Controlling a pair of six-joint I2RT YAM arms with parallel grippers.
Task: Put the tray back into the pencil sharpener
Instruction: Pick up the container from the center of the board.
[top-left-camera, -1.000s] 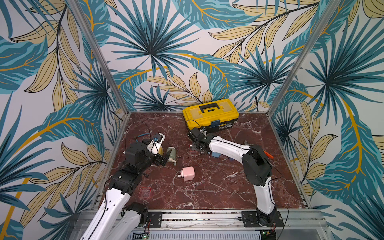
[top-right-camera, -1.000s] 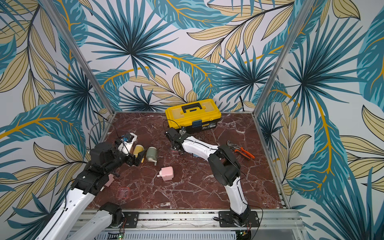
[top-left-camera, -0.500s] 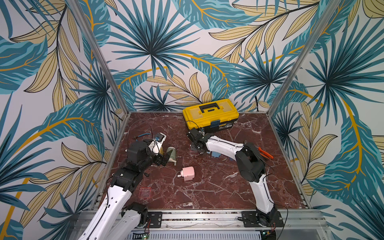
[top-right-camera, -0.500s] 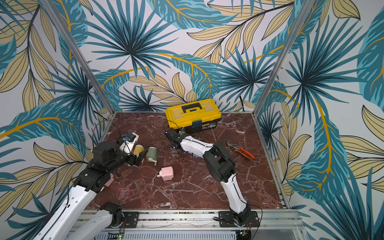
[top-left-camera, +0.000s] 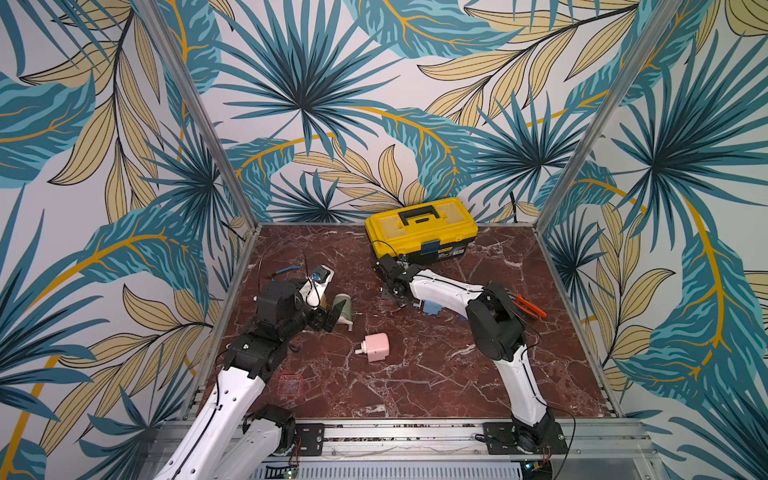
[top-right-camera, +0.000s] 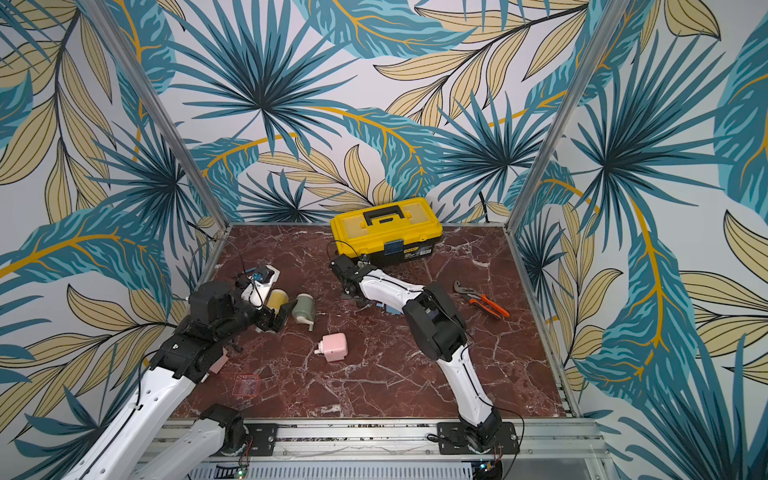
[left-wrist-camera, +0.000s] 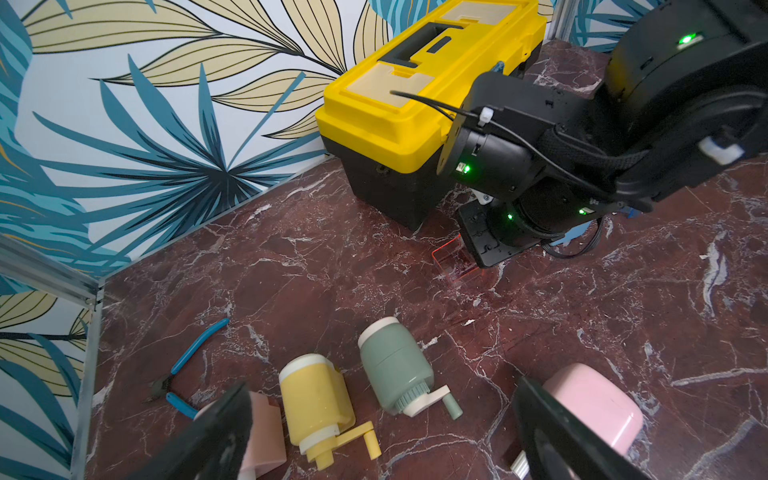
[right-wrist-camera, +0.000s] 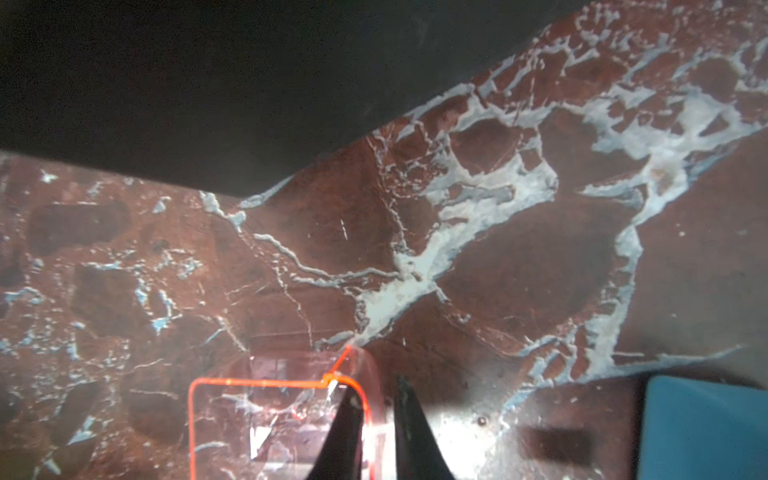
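Observation:
A clear red tray (right-wrist-camera: 257, 415) sits on the marble in front of the yellow toolbox, also visible in the left wrist view (left-wrist-camera: 451, 266). My right gripper (right-wrist-camera: 376, 390) points down at it with one finger inside and one outside, still a little open around its wall. In both top views that gripper (top-left-camera: 395, 297) hides the tray. A pink pencil sharpener (top-left-camera: 376, 352) lies mid-table. Yellow (left-wrist-camera: 318, 399) and green (left-wrist-camera: 392, 370) sharpeners lie by my left gripper (left-wrist-camera: 386, 432), which hangs open above them holding nothing. A blue sharpener (top-left-camera: 432, 308) lies under the right forearm.
A yellow toolbox (top-left-camera: 422, 228) stands at the back. A second red tray (top-left-camera: 291, 384) lies near the front left. Orange pliers (top-right-camera: 484, 303) lie to the right, blue cutters (left-wrist-camera: 187, 365) to the left. A pink block (left-wrist-camera: 266, 428) sits beside the left finger.
The right gripper's jaws have narrowed around the tray wall and that arm's elbow has swung a little leftward. The left arm has barely shifted and stays open.

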